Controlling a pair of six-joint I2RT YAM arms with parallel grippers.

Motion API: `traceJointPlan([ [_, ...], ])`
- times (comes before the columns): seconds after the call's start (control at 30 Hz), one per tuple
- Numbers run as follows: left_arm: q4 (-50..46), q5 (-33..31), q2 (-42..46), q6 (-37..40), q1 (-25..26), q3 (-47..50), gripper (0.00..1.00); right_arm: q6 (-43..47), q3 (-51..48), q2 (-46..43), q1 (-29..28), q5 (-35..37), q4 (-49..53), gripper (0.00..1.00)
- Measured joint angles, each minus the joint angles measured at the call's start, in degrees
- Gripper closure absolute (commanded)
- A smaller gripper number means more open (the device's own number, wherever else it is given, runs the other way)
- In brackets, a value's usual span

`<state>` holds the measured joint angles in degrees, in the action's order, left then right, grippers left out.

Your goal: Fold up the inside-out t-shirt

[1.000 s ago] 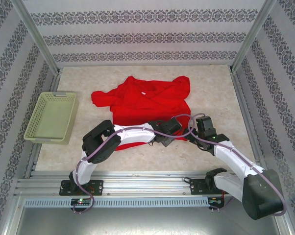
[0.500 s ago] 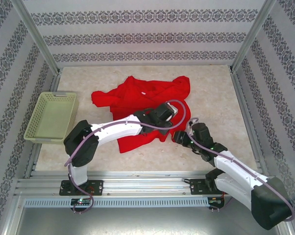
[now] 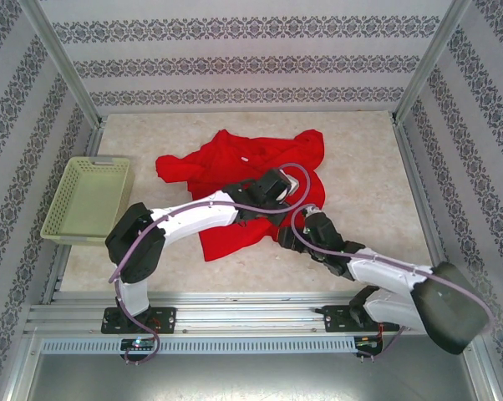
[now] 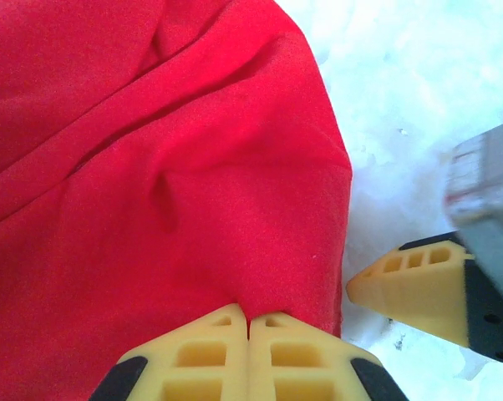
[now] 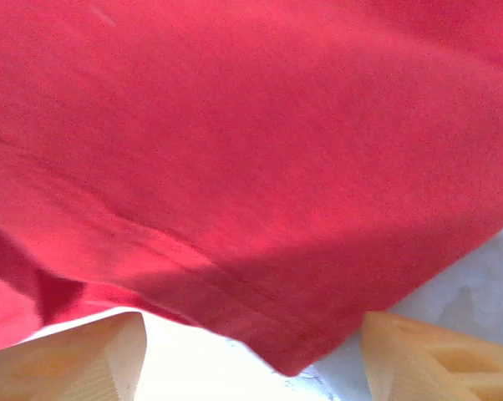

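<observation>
The inside-out t-shirt (image 3: 235,167) is a bright red cloth lying crumpled on the middle of the table. My left gripper (image 3: 292,203) reaches across it to its right edge. In the left wrist view the two yellow fingers (image 4: 248,324) are pressed together with a pucker of the red cloth (image 4: 176,192) pinched at their tips. My right gripper (image 3: 287,236) sits low at the shirt's near right corner. It is open, its fingers wide apart on either side of the hemmed corner (image 5: 297,355). One of its fingers (image 4: 410,284) shows beside the left gripper.
A pale green basket (image 3: 63,196) stands at the table's left edge. Patterned walls and metal posts close in the table on three sides. Bare marbled tabletop (image 3: 368,167) lies to the right of the shirt.
My left arm has risen over the shirt's right edge. My right gripper has moved left, to the shirt's near right corner.
</observation>
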<state>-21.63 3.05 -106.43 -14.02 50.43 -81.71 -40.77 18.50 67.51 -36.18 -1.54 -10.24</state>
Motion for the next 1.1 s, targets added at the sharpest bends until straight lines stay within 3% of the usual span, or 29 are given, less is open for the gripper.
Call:
traceJointPlan([
  [0.17,0.13,1.92,0.0,-0.74,-0.7,0.02,1.0,0.17,5.01,8.31,-0.74,2.29,-2.45,0.27],
  [0.27,1.18,2.97,0.04,-1.38,-1.57,0.66,0.94,-0.02,7.69,11.34,-0.83,5.27,-2.47,0.39],
  [0.37,1.9,3.43,0.48,-1.44,-2.58,2.73,0.76,-1.46,8.0,11.89,-0.11,8.13,-2.27,0.56],
  [0.43,2.45,3.69,1.22,-1.77,-2.93,5.03,0.64,-2.49,7.98,11.89,0.87,8.81,-2.43,0.62],
  [0.5,3.13,4.11,2.25,-1.22,-2.99,8.09,0.52,-2.75,7.96,11.89,1.6,8.87,-2.8,0.63],
  [0.67,5.88,5.79,4.02,-0.94,-2.99,15.54,0.37,-2.8,7.98,11.98,1.57,8.07,-3.78,0.62],
  [0.83,7.15,5.42,3.96,-0.83,-2.97,18.45,0.34,-2.82,8.17,13.84,1.6,7.39,-4.5,0.6],
  [1.1,8.48,1.03,3.26,-1.68,-3.3,17.4,0.47,-2.84,8.76,14.51,1.57,6.84,-4.37,0.57],
])
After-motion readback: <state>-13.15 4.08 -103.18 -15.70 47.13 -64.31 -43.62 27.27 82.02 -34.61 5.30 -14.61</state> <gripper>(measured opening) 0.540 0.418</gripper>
